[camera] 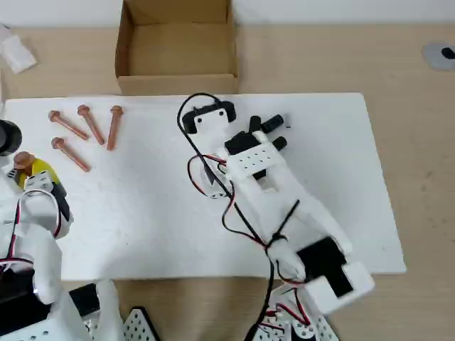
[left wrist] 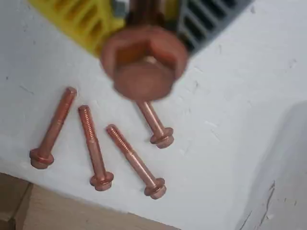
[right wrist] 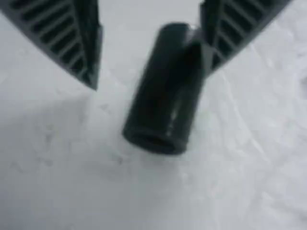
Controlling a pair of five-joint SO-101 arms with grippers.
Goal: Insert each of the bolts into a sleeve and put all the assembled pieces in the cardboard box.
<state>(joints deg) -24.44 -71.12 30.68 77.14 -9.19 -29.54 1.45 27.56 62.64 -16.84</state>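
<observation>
A light tan wooden table [camera: 419, 142] with a faint grain carries a flat white board [camera: 142, 234], slightly rough and scuffed, which covers most of its middle and leaves bare wood at the sides and the far end. Beyond the table's far edge runs a pale, whitish strip [camera: 341, 11], too narrow to tell whether it is wall or floor. The light is soft and even, with only faint grey shadows on the board; a small grey disc [camera: 439, 55] and a crumpled white scrap [camera: 15, 53] lie on the bare wood at opposite far corners.
</observation>
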